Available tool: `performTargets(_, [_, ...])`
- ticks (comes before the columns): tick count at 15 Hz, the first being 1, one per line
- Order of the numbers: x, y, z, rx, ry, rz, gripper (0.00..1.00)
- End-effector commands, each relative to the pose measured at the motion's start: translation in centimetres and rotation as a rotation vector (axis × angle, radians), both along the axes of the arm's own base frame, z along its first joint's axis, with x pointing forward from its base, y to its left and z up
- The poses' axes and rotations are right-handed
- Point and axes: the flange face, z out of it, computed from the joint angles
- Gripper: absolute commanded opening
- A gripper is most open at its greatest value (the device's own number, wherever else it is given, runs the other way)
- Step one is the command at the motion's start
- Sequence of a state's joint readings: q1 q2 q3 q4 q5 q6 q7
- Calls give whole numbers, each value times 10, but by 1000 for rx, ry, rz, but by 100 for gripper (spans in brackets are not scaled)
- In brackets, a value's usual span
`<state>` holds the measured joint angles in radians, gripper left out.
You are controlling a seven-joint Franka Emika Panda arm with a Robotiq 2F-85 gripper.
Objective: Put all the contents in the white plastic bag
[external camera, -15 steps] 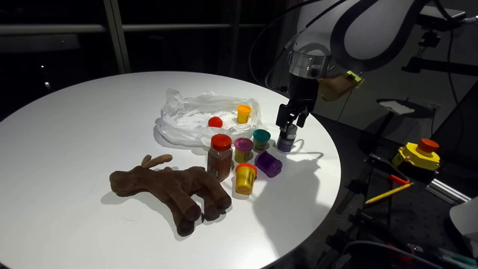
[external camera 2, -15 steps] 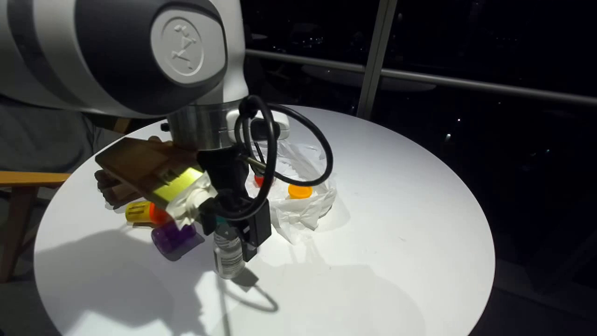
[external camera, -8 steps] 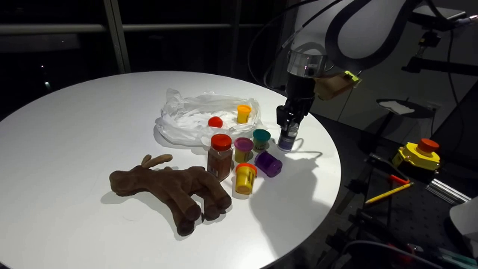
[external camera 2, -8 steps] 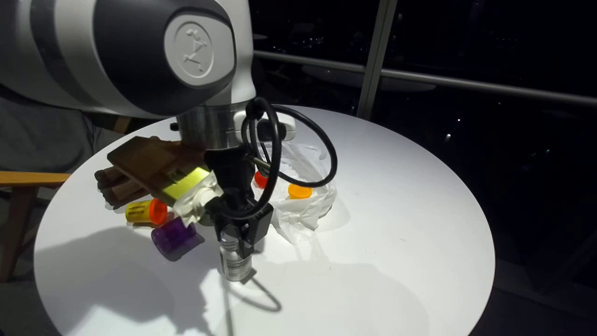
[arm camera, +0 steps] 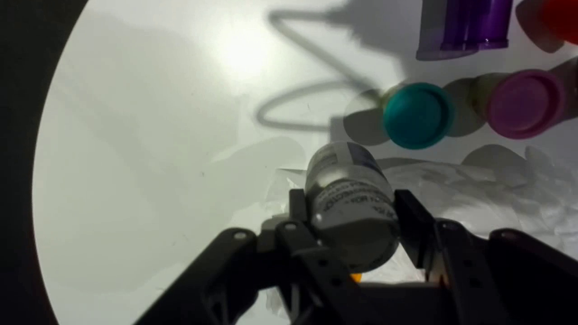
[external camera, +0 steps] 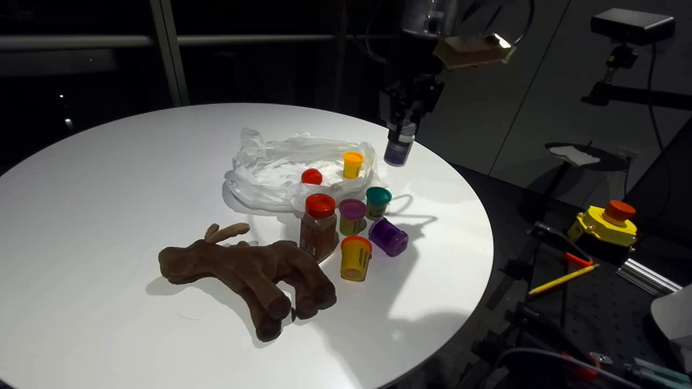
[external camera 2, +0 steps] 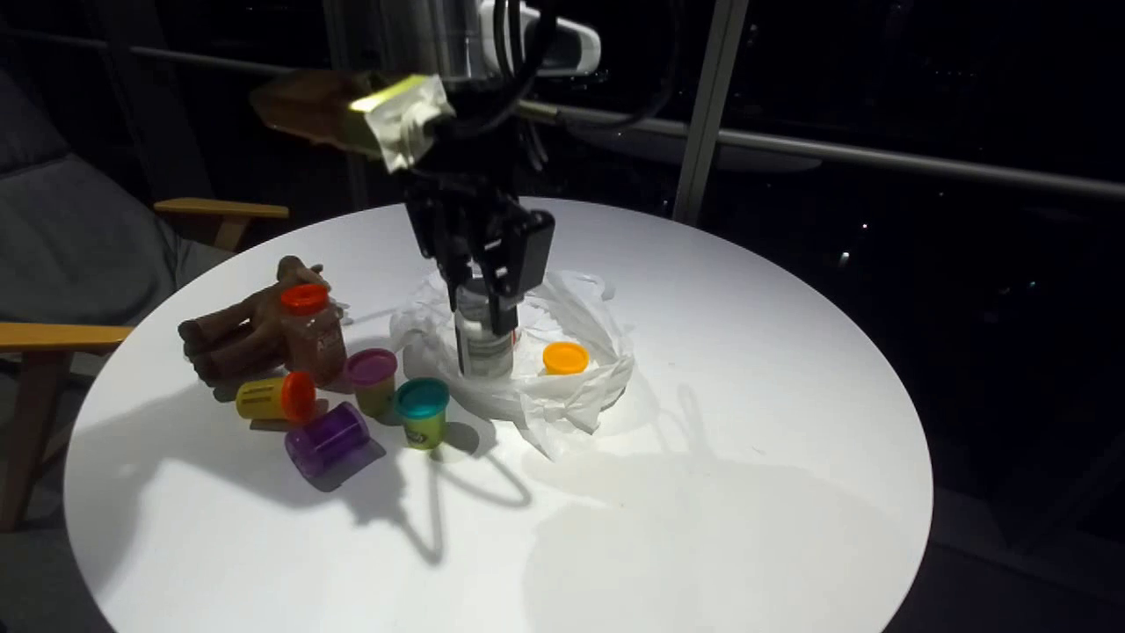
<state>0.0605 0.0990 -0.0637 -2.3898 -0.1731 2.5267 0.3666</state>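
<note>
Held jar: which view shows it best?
Wrist view: the jar looms largest there, clamped between the fingers, its label lettering visible. Both exterior views show it smaller, partly behind the fingers, with no lettering readable.

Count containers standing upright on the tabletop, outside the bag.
3: the red-lidded jar by the plush toy, the teal-lidded tub near the bag, and the pink-lidded tub between those two containers. None seems hidden.
</note>
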Motion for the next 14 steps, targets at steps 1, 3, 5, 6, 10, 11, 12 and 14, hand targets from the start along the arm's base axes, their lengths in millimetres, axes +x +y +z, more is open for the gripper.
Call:
performTargets(1, [41, 21, 29, 28, -15, -23, 21])
performTargets(3, [59, 33, 21, 53, -16, -23, 21])
performTargets(5, [70, 42, 4, 65, -9, -24, 21])
performTargets(6, [74, 45, -6, 68, 2, -22, 21])
performTargets(10, [86, 52, -46, 66, 56, -23, 21])
performTargets(11, [87, 53, -54, 62, 65, -24, 21])
performTargets(12, [89, 54, -60, 59, 68, -24, 21])
performTargets(14, [90, 55, -67, 59, 53, -29, 21])
